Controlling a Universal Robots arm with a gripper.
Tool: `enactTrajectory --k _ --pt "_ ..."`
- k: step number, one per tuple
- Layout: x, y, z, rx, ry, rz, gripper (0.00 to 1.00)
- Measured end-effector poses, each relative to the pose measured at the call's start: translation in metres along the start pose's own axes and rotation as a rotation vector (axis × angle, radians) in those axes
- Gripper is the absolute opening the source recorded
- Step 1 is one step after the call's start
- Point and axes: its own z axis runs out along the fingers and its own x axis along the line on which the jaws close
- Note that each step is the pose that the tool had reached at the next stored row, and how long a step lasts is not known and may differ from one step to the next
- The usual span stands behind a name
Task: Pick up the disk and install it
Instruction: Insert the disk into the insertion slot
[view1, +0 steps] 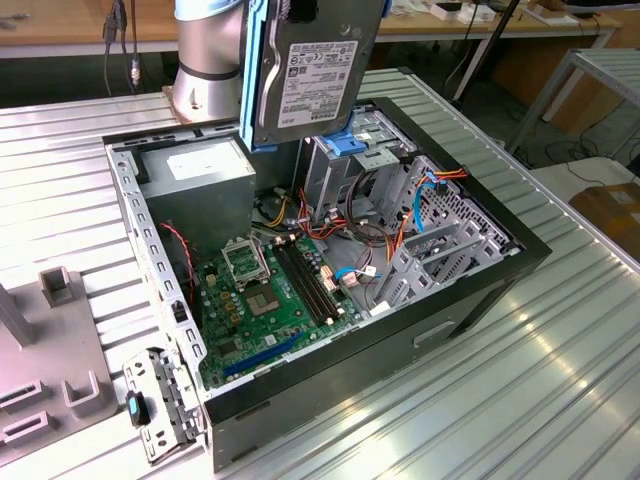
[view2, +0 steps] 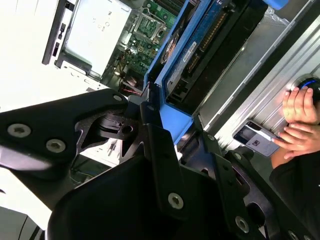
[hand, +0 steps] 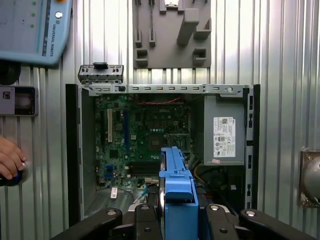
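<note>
The disk (view1: 315, 75), dark grey with a white label and a light-blue carrier rail, hangs upright on edge above the back of the open computer case (view1: 470, 300). It is just above the grey drive cage with the blue latch (view1: 345, 145) and apart from it. In both wrist views the black fingers (hand: 142, 217) press on either side of the blue carrier (hand: 177, 187), so my gripper (hand: 177, 212) is shut on the disk. In the second wrist view the carrier (view2: 170, 65) juts out from the gripper (view2: 160, 125), with the motherboard beyond it.
Inside the case lie a green motherboard (view1: 270, 300), a grey power supply (view1: 200, 175) and loose cables (view1: 420, 200). The arm's base (view1: 205, 60) stands behind the case. A grey fixture (view1: 50, 350) sits on the ribbed table. A person's hand (hand: 10, 157) rests beside a teach pendant (hand: 30, 30).
</note>
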Motion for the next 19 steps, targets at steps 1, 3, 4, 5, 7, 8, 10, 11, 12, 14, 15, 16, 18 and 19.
enactTrajectory --k 1,3,4,5,7,8,10,11,12,14,15,16,18,19 --pt "0.0023 0.0 0.0 0.0001 0.0 0.0 0.37" --pt "0.0055 0.0 0.0 0.0001 -0.0001 0.0 0.37" --pt "0.0069 0.0 -0.0001 0.0 -0.0002 0.0 0.37" --pt "0.0079 0.0 0.0 0.0001 -0.0002 0.0 0.37" --pt "0.0102 0.0 -0.0001 0.0 -0.0001 0.0 0.37" --pt "0.0125 0.0 -0.0001 0.0 -0.0002 0.0 0.37" --pt "0.0189 0.0 -0.0002 0.0 -0.0002 0.0 0.37" --pt "0.0201 0.0 -0.0002 0.0 -0.0002 0.0 0.37" --pt "0.0228 -0.0001 -0.0002 0.0 -0.0001 0.0 0.37" --pt "0.0255 -0.0001 -0.0002 0.0 -0.0001 0.0 0.37" --pt "0.0262 0.0 -0.0002 0.0001 -0.0002 0.0 0.37" --pt "0.0281 -0.0001 -0.0002 0.0 -0.0002 0.0 0.37" --pt "0.0329 -0.0001 -0.0002 0.0 -0.0002 0.0 0.37" --pt "0.037 -0.0001 -0.0002 0.0001 -0.0002 0.0 0.37"
